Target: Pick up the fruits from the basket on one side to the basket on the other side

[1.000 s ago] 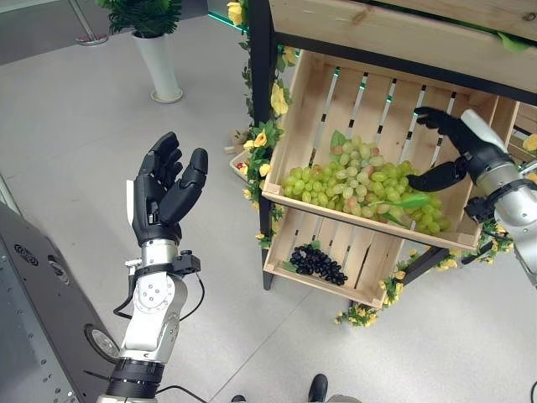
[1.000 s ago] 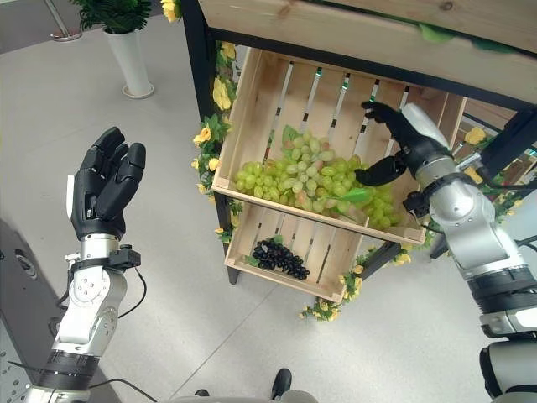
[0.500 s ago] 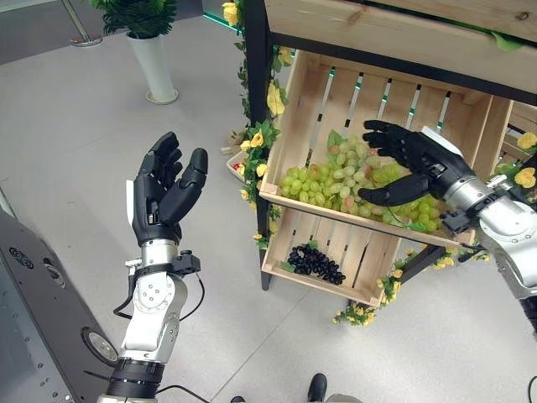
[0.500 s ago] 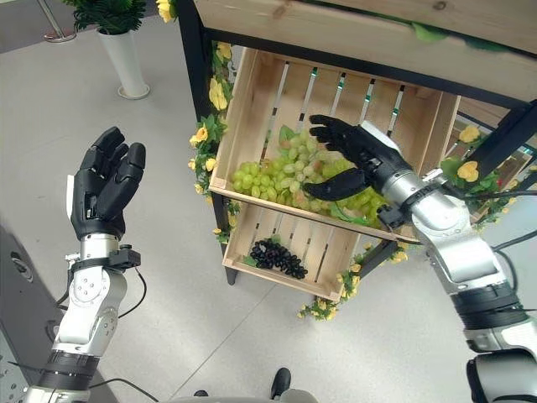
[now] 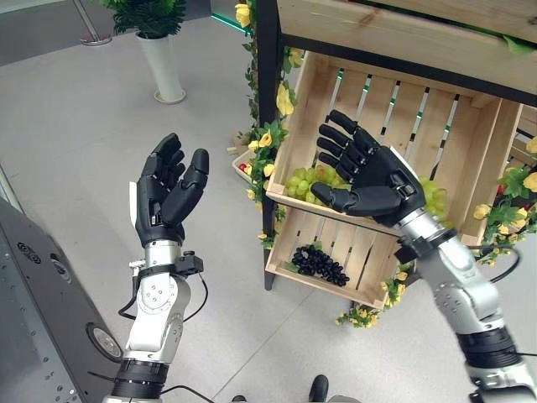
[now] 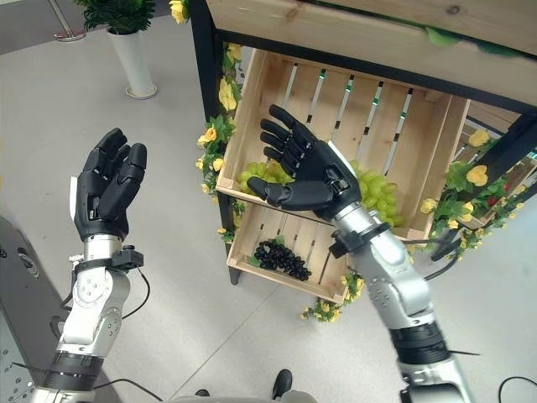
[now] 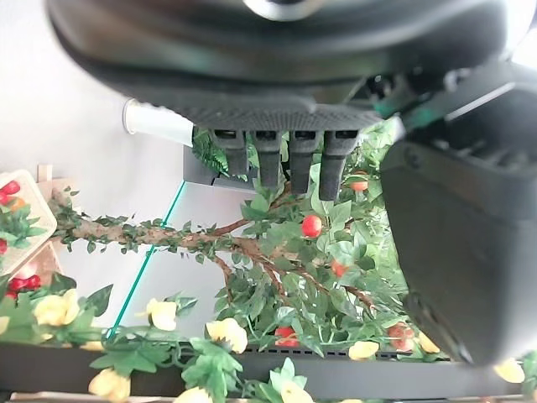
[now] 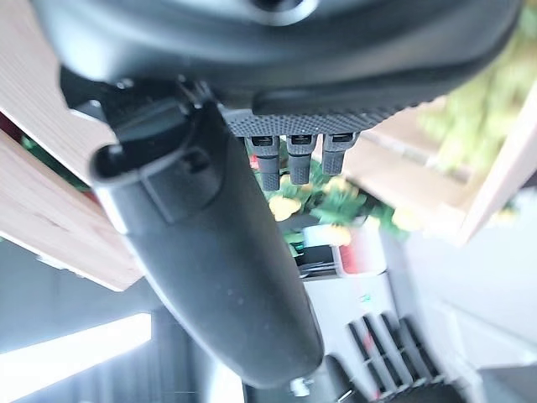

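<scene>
A heap of green grapes [image 5: 304,183] lies in the upper wooden crate [image 5: 295,109] of a slanted stand. A bunch of dark grapes [image 5: 319,262] sits in the lower crate [image 5: 371,252]. My right hand [image 5: 377,178] hovers in front of the upper crate, above its front rim, palm up, open, fingers spread and nothing in it. It hides the middle of the green heap. Over the floor to the left of the stand, my left hand [image 5: 164,195] is raised upright, open and empty.
Yellow flower garlands [image 5: 265,138] trail down the stand's dark post. Another wooden crate [image 5: 403,34] sits above the upper one. A white vase with a plant [image 5: 161,65] stands on the floor at the back left. A grey machine [image 5: 33,319] fills the lower left corner.
My right hand has swung from the crate's right back corner across the grapes to the left, and out in front of the crate, still open and empty. The left hand has stayed put.
</scene>
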`<state>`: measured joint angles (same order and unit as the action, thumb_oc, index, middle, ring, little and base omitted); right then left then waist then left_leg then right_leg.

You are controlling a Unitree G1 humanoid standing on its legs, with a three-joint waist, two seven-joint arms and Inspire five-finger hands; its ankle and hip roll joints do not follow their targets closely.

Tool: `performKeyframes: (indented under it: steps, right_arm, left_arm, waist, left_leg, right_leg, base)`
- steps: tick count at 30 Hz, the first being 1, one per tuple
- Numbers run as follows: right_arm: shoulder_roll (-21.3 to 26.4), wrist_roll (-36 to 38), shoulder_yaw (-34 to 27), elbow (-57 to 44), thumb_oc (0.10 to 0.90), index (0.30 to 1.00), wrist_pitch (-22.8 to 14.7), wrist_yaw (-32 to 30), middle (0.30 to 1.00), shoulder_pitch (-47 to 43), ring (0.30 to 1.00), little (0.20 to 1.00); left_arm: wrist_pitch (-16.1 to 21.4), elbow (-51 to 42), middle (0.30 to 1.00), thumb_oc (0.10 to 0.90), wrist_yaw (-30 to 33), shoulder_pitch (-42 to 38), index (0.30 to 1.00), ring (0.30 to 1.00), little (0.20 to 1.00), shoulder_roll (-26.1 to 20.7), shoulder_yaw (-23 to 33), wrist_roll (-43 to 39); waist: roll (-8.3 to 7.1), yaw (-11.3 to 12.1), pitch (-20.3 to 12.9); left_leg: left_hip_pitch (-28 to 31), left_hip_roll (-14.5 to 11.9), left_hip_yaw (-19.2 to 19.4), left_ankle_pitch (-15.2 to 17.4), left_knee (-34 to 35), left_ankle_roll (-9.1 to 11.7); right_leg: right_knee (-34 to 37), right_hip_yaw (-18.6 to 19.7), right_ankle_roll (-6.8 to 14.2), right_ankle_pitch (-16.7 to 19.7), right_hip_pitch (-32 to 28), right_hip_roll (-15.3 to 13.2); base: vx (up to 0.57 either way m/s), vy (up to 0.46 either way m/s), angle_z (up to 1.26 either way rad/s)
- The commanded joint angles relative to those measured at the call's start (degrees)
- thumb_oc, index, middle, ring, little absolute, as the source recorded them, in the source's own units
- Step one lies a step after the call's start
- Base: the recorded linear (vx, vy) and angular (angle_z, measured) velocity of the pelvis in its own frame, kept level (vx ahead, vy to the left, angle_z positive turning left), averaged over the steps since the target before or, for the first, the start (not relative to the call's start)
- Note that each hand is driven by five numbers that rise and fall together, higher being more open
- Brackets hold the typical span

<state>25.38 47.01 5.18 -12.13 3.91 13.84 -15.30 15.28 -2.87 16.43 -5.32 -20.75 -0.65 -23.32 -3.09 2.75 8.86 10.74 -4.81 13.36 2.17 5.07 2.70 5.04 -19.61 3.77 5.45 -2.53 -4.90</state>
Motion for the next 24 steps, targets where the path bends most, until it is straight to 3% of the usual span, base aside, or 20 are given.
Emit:
performKeyframes:
  steps: [1, 11, 14, 17, 19, 20, 24]
  right_arm:
    - [-1.75, 0.54, -2.28, -5.44, 0.800, 0.900, -9.91, 3.69, 0.900, -0.25, 0.900, 0.900]
    - [-6.18, -3.78, 6.22, -1.96, 0.800, 0.900, -7.97, 10.12, 0.900, 12.52, 0.900, 0.900]
    - [-7.07, -2.65, 8.68, -0.25, 0.800, 0.900, -7.95, 12.08, 0.900, 15.26, 0.900, 0.900]
    - [-6.67, -2.94, 10.57, 2.05, 0.800, 0.900, -9.08, 13.11, 0.900, 16.68, 0.900, 0.900]
    - [-5.86, -3.48, 11.08, 3.16, 0.800, 0.900, -9.55, 14.06, 0.900, 17.43, 0.900, 0.900]
    - [-4.99, -3.52, 10.99, 3.98, 0.800, 0.900, -9.69, 13.27, 0.900, 18.18, 0.900, 0.900]
    - [-3.49, -6.40, 9.96, 5.24, 0.800, 0.900, -11.45, 11.28, 0.900, 18.23, 0.900, 0.900]
  left_arm:
    - [3.27, -6.44, 0.900, 0.800, -0.65, -4.33, 0.900, 0.900, 0.900, -2.80, -0.60, 1.79]
    - [5.14, -7.88, 0.900, 0.800, -3.31, 1.92, 0.900, 0.900, 0.900, -2.50, -0.22, 1.80]
    - [6.43, -7.50, 0.900, 0.800, -5.21, 3.48, 0.900, 0.900, 0.900, -3.07, 0.00, 1.76]
    - [7.08, -7.26, 0.900, 0.800, -5.48, 4.10, 0.900, 0.900, 0.900, -3.55, -0.63, 1.30]
    - [7.55, -6.46, 0.900, 0.800, -5.71, 3.95, 0.900, 0.900, 0.900, -3.66, -1.50, 1.28]
    - [7.68, -5.66, 0.900, 0.800, -6.86, 3.34, 0.900, 0.900, 0.900, -3.85, -2.71, 0.82]
    - [8.15, -5.19, 0.900, 0.800, -7.77, 2.70, 0.900, 0.900, 0.900, -4.08, -4.10, 0.29]
  waist:
    - [0.86, 0.83, -6.59]
    - [1.62, 2.01, -5.36]
    - [1.92, 1.83, -4.85]
    - [2.04, 1.25, -4.74]
    - [2.00, 0.31, -4.84]
    - [1.88, -0.70, -4.95]
    - [1.68, -1.97, -4.53]
  left_leg:
    - [-4.26, 4.71, -2.89, 1.61, -0.07, -1.94]
    - [-5.29, 7.59, -5.93, 1.64, -0.07, -4.88]
    - [-5.63, 7.89, -7.36, 1.32, -0.07, -5.36]
    - [-5.95, 7.96, -9.52, 0.65, -0.07, -5.24]
    - [-6.10, 7.99, -11.50, 0.13, -0.07, -5.00]
    - [-6.46, 8.12, -13.02, -0.22, -0.07, -4.82]
    - [-6.85, 8.46, -16.96, -1.13, -0.07, -4.41]
  right_leg:
    - [-8.86, -0.34, 7.95, -5.83, -2.45, -9.17]
    - [-20.00, 2.28, 8.03, -3.71, 2.53, -11.39]
    - [-23.58, 4.22, 7.26, -4.41, 4.05, -10.42]
    - [-19.42, 6.85, 6.47, -6.10, 3.16, -7.84]
    - [-14.51, 10.73, 5.80, -7.63, 1.97, -4.82]
    - [-11.83, 14.80, 5.34, -7.67, 1.95, -2.59]
    - [-9.91, 19.43, 4.15, -7.39, 1.58, 0.58]
  base:
    - [0.01, 0.136, 0.13]
    - [0.01, 0.159, 0.12]
    - [-0.03, 0.018, 0.21]
    - [-0.01, -0.086, 0.34]
    - [0.00, -0.192, 0.63]
    - [-0.01, -0.218, 0.79]
    - [-0.04, -0.247, 1.21]
